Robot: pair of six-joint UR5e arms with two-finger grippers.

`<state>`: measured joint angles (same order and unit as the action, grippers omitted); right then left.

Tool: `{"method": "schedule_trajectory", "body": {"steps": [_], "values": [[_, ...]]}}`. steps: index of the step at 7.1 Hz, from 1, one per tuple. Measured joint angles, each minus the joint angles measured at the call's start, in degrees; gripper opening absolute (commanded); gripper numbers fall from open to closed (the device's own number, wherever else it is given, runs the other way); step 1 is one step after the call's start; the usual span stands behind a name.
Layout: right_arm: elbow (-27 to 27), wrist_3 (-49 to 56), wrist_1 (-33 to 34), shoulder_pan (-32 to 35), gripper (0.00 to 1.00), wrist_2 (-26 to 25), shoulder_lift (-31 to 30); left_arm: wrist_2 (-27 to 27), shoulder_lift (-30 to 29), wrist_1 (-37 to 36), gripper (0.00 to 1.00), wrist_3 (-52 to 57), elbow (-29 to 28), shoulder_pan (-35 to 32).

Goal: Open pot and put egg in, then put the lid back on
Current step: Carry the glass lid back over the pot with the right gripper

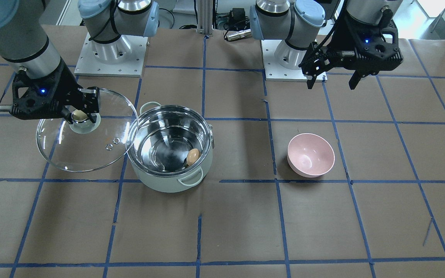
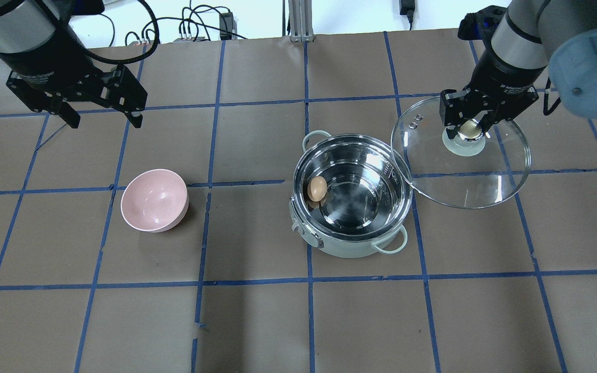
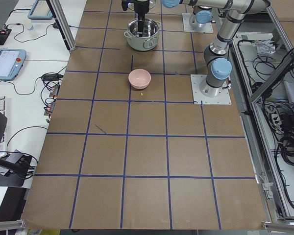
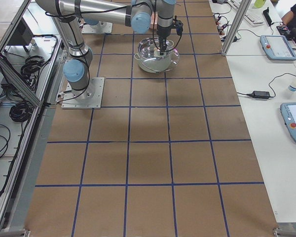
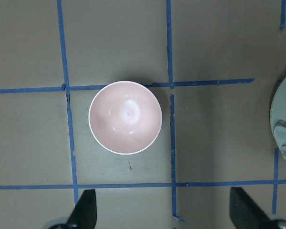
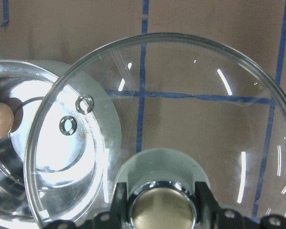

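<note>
The mint-green pot (image 2: 351, 247) stands open at mid-table, its steel inside showing; it also shows in the front view (image 1: 168, 184). The tan egg (image 2: 317, 188) lies inside it against the wall, seen too in the front view (image 1: 192, 156) and the right wrist view (image 6: 0, 119). My right gripper (image 2: 468, 130) is shut on the cream-gold knob of the glass lid (image 2: 485, 181) and holds it beside the pot, its edge overlapping the pot's rim; it also shows in the front view (image 1: 79, 115). My left gripper (image 2: 102, 118) hangs open and empty above the table behind the bowl.
A pink bowl (image 2: 154, 199) sits empty to the pot's left, also in the left wrist view (image 5: 125, 117). Blue tape lines grid the brown table. The two arm bases (image 1: 110, 58) stand at the robot's edge.
</note>
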<state>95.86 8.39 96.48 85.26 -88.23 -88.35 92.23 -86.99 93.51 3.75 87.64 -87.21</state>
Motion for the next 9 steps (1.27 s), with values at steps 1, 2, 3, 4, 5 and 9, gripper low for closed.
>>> {"method": "schedule_trajectory", "body": {"steps": [1,2,3,4,5,9], "values": [[-0.06,-0.64,-0.11,0.26,0.35,0.02,-0.16,0.01,0.01,-0.18,0.97,-0.10,0.41,0.03],[-0.22,-2.65,-0.26,1.11,0.36,0.18,-0.33,-0.04,0.03,-0.17,0.99,-0.04,0.51,0.64],[-0.44,-5.95,0.31,3.21,0.36,0.44,-0.22,-0.76,0.05,-0.07,0.99,0.25,0.58,1.78],[-0.65,-9.62,1.85,6.48,0.36,0.59,0.19,-2.13,0.08,0.11,1.00,0.63,0.67,2.62],[-0.78,-14.40,4.75,10.42,0.36,0.83,1.54,-2.77,0.10,0.34,1.00,0.82,0.69,2.77],[-0.13,-24.83,12.84,20.55,0.35,0.95,6.63,-2.41,0.07,0.40,1.00,0.91,0.62,2.15]]}}
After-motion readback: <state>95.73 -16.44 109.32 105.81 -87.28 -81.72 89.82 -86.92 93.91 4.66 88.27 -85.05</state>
